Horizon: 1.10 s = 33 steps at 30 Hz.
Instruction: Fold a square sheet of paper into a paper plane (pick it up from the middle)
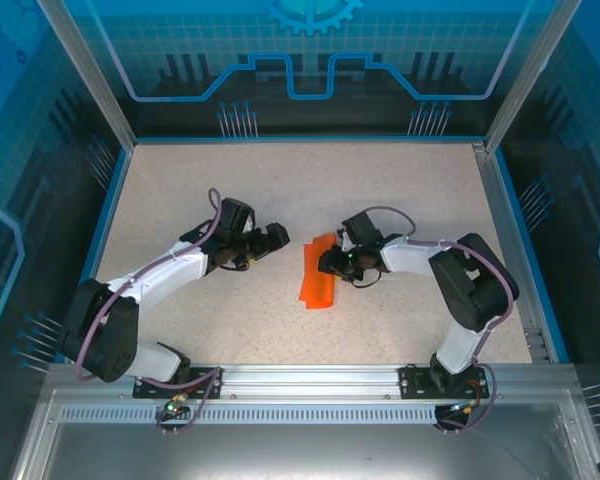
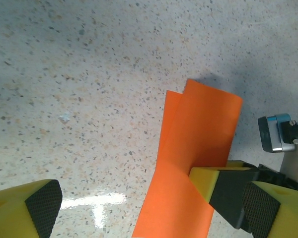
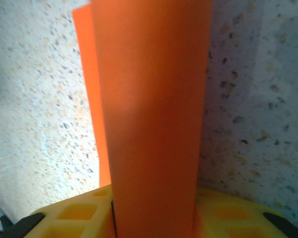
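Left gripper (image 1: pixel 277 238) spread wide; right gripper (image 1: pixel 327 264) partly open (both low)

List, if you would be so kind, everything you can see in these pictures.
sheet of paper: one, bright orange, folded lengthwise, mid-table between the grippers.
table: one, speckled beige, under everything.
enclosure walls: several, blue printed panels, around the table's far and side edges.
rail: one, silver, along the near edge, bearing the arm bases.
left arm: one, white and black, reaching in from the near left.
right arm: one, white and black, reaching in from the near right.
left gripper: one, yellow fingers, open, left of the paper.
right gripper: one, yellow fingers, at the paper's right edge, paper running between them; grip unclear.
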Each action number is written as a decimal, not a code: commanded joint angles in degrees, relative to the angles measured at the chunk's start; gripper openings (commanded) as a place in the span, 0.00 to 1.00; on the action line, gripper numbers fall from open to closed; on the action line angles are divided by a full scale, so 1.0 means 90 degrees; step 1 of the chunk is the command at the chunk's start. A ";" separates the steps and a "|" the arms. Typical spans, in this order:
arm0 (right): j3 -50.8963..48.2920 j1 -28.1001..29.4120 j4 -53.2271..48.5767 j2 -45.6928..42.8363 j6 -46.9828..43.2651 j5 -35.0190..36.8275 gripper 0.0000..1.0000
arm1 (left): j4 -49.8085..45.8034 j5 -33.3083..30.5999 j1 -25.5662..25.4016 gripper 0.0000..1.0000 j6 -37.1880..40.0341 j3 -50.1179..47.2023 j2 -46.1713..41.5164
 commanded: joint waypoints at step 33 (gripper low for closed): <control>0.0713 0.0183 -0.2641 -0.0311 -0.0572 0.1167 0.79 | 0.0288 0.0532 -0.0912 0.69 -0.0079 0.0322 0.0679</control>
